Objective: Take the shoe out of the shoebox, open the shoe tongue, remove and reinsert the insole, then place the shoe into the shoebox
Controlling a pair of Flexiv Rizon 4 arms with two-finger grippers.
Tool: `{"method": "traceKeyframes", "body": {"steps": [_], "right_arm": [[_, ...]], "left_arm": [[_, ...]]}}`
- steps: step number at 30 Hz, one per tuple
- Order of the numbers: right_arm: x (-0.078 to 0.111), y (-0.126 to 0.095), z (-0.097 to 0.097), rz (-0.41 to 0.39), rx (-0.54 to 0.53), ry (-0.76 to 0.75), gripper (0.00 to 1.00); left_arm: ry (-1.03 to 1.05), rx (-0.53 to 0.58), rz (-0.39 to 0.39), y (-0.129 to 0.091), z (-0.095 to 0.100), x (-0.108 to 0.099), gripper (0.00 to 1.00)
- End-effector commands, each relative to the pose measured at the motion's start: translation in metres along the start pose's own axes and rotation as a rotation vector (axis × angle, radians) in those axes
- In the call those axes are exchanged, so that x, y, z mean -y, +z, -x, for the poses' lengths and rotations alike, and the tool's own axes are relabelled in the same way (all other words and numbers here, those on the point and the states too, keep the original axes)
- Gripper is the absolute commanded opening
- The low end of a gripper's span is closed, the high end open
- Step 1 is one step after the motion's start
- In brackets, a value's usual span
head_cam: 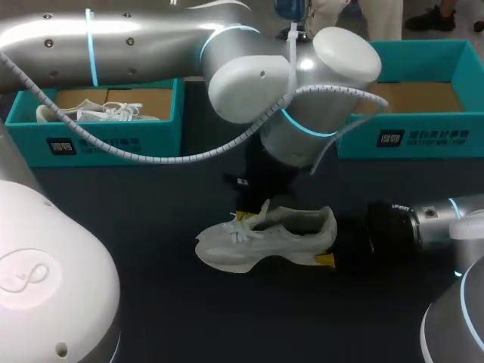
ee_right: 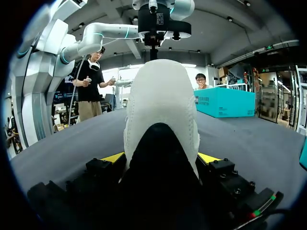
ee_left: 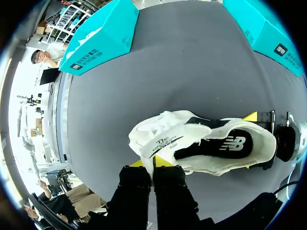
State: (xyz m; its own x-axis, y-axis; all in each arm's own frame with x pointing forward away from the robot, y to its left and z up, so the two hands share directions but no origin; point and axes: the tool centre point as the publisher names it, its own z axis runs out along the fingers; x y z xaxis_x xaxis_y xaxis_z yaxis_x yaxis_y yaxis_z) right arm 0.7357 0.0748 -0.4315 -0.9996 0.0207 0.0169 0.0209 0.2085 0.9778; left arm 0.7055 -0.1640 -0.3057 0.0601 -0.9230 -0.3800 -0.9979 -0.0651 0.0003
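A white shoe (head_cam: 265,238) stands on its sole in the middle of the dark table, toe to the left. My left arm reaches over from the left; its gripper (head_cam: 246,218) (ee_left: 152,167) is shut on the white shoe tongue (ee_left: 160,143), pinching its upper edge. The black insole (ee_left: 225,143) shows inside the shoe's opening. My right gripper (head_cam: 333,242) (ee_right: 160,160) comes in low from the right. Its jaws stand wide, with a yellow tip pressed against each side of the shoe's heel (ee_right: 160,110).
A teal shoebox (head_cam: 113,132) at the back left holds another white shoe (head_cam: 91,113). A second teal shoebox (head_cam: 423,136) stands at the back right, its brown inside showing. The left arm's bulky elbow (head_cam: 302,83) hangs over the table's middle.
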Motion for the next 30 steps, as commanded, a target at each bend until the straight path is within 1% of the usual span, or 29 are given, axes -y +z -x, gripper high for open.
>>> {"method": "traceKeyframes", "body": {"steps": [1, 5, 7, 8, 9, 10, 11, 18, 20, 23, 26, 30], "right_arm": [[0.004, 0.003, 0.001, -0.002, 0.001, 0.001, 0.0], [0.004, 0.003, 0.001, -0.002, 0.001, 0.001, 0.0], [0.004, 0.003, 0.001, -0.002, 0.001, 0.001, 0.0], [0.004, 0.003, 0.001, -0.002, 0.001, 0.001, 0.0], [0.004, 0.003, 0.001, -0.002, 0.001, 0.001, 0.0], [0.004, 0.003, 0.001, -0.002, 0.001, 0.001, 0.0], [0.004, 0.003, 0.001, -0.002, 0.001, 0.001, 0.0], [0.004, 0.003, 0.001, -0.002, 0.001, 0.001, 0.0], [0.004, 0.003, 0.001, -0.002, 0.001, 0.001, 0.0], [0.004, 0.003, 0.001, -0.002, 0.001, 0.001, 0.0], [0.004, 0.003, 0.001, -0.002, 0.001, 0.001, 0.0], [0.004, 0.003, 0.001, -0.002, 0.001, 0.001, 0.0]], "left_arm": [[-0.158, -0.079, 0.006, 0.009, 0.027, -0.005, 0.0], [-0.157, -0.088, 0.032, 0.013, 0.029, -0.003, 0.0], [-0.153, -0.092, 0.033, 0.014, 0.029, -0.003, 0.32], [-0.148, -0.099, 0.037, 0.013, 0.028, -0.003, 0.46], [-0.147, -0.101, 0.038, 0.012, 0.027, -0.003, 0.73], [-0.146, -0.103, 0.037, 0.011, 0.026, -0.002, 0.96], [-0.142, -0.106, 0.036, 0.009, 0.025, -0.002, 1.0], [-0.123, -0.122, 0.015, -0.003, 0.016, 0.007, 1.0], [-0.113, -0.122, -0.004, -0.007, 0.011, 0.013, 1.0], [-0.093, -0.12, -0.013, -0.011, 0.003, 0.022, 1.0], [-0.066, -0.114, -0.016, -0.011, -0.004, 0.029, 1.0], [0.027, -0.115, -0.006, -0.005, -0.012, 0.038, 1.0]]}}
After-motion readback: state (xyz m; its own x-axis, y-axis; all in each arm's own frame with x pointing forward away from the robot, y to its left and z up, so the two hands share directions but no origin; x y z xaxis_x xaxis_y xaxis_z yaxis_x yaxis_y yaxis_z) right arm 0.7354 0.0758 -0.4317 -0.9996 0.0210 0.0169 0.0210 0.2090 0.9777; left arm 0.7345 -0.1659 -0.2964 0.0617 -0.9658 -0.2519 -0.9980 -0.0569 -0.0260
